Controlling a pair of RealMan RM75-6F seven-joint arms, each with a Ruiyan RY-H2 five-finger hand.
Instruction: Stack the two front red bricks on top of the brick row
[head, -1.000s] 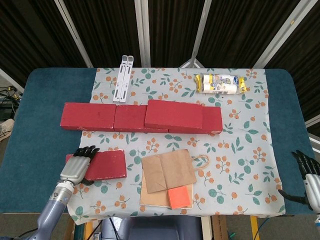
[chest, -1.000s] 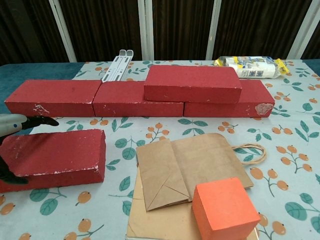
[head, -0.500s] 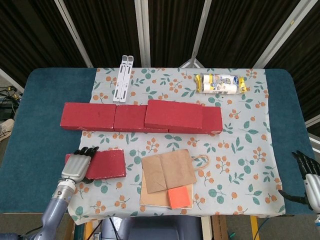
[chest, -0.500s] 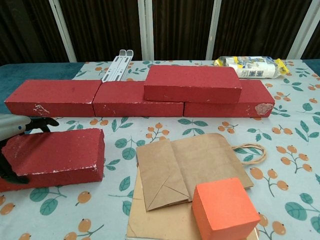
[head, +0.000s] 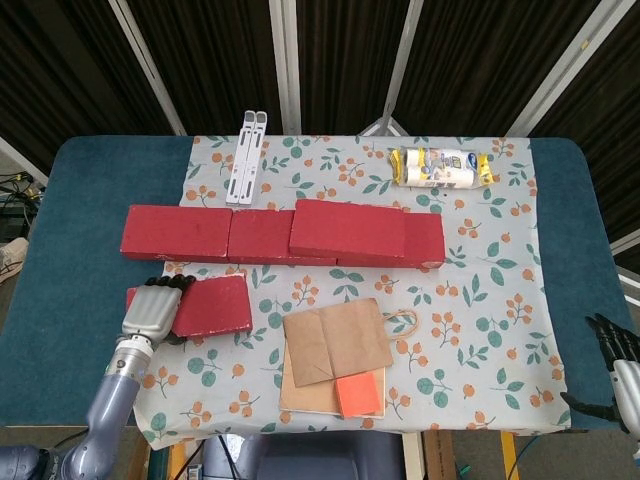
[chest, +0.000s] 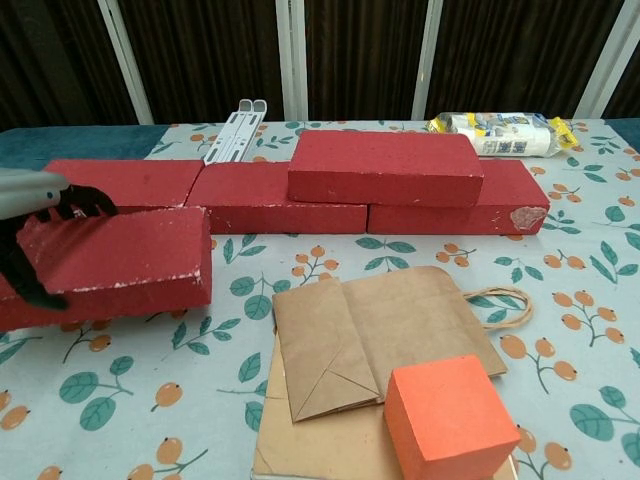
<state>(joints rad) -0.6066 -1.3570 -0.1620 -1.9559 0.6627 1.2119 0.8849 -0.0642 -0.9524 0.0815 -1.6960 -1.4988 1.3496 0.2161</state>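
Our left hand (head: 150, 310) is clamped on the left end of the loose rectangular red brick (head: 208, 306), fingers over its top edge and thumb low on the side in the chest view. Half a second ago that brick sat flat on the floral cloth (head: 480, 290); now it is raised clear of the cloth and has moved toward the back, so in the chest view it overlaps the front face of the long row of red bricks (head: 190, 234). We judge the lift to be under way and the carry to the row just starting. The other red brick (head: 347, 232) already lies on top of the row, toward its right half, so this appears to be the last one to place. The open spot looks to be the left part of the row, just behind the held brick. Our right hand (head: 620, 368) hangs at the far right edge of the surface (head: 90, 180), well apart from everything, its fingers spread and holding nothing. Nearer the front lie a flat brown paper bag (head: 335, 340) and a small orange block (head: 358, 395), both untouched.
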